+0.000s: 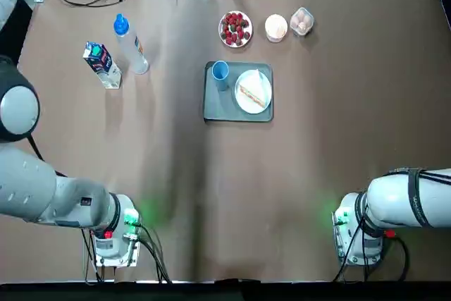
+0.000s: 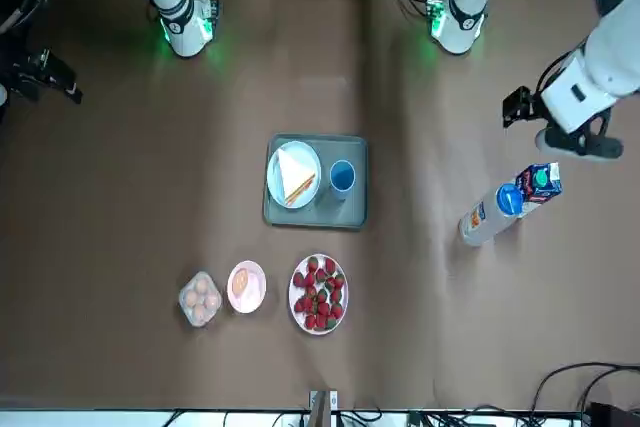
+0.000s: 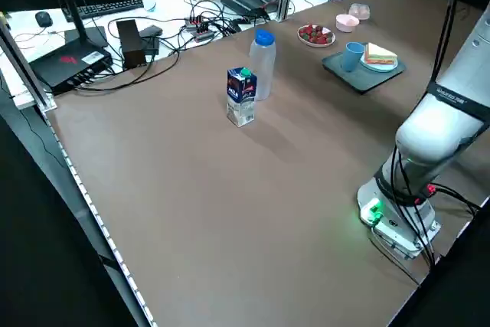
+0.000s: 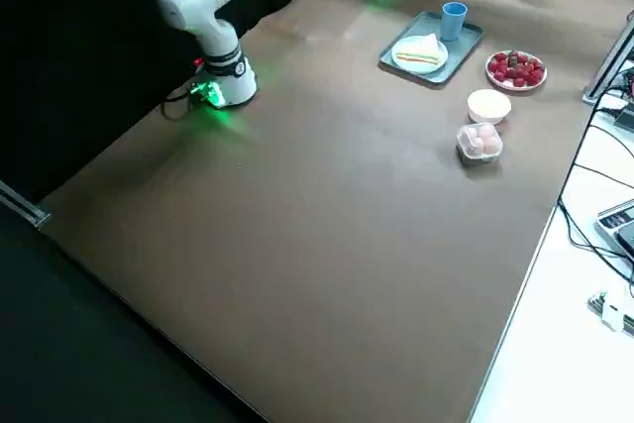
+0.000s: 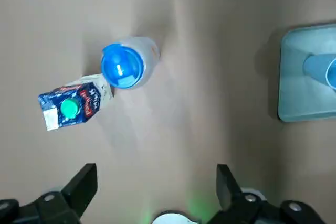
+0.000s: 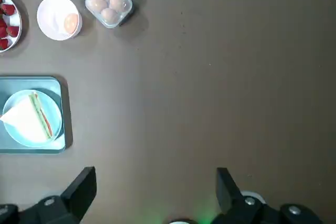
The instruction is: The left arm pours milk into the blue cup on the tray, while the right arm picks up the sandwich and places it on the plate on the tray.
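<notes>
The milk [image 1: 102, 65] carton stands upright at the far left of the table, close beside a clear bottle. On the grey tray [image 1: 215, 107] at the table's middle stand the blue cup [image 1: 220, 72] and the white plate [image 1: 262, 100], and the sandwich [image 1: 253, 92] lies on the plate. My left gripper [image 5: 156, 170] hangs open and empty, high above the table on my side of the milk [image 5: 73, 106]. My right gripper [image 6: 156, 171] is also open and empty, high over the right half, well away from the sandwich [image 6: 29, 119].
A clear bottle with a blue cap [image 1: 130, 44] stands next to the carton. Behind the tray sit a dish of strawberries [image 1: 235, 28], a small white bowl [image 1: 276, 27] and a clear egg box [image 1: 301, 20]. Cables run along the far edge.
</notes>
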Motion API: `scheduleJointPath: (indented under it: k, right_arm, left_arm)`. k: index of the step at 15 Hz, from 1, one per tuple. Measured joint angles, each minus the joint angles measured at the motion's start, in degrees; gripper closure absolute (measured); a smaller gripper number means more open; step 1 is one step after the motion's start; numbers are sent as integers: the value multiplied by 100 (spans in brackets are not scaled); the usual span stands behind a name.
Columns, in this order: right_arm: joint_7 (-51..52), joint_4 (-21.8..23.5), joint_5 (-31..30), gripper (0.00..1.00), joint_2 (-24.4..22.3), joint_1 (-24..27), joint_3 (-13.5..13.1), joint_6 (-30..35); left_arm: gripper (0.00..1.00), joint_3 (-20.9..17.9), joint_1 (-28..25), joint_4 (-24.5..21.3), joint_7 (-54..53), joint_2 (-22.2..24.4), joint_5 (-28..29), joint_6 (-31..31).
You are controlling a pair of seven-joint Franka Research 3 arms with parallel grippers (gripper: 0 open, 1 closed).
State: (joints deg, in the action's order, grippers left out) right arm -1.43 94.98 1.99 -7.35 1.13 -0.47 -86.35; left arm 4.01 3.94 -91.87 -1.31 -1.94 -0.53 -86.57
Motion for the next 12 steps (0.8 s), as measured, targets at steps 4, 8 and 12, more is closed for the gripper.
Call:
scheduleJointPath:
  k: [4, 8, 12]
  right_arm:
    - [-2, 9, 6, 0, -2, 0, 3, -35]
    - [-32, -59, 14, 0, -22, 35, -4, -59]
    - [-111, -237, 20, 0, -23, 71, -3, -57]
  left_arm:
    - [0, -31, -160, -25, 167, 328, 1, 156]
    - [0, -34, -333, -228, 241, 671, 1, 203]
    - [0, -1, -322, -232, 576, 650, 1, 206]
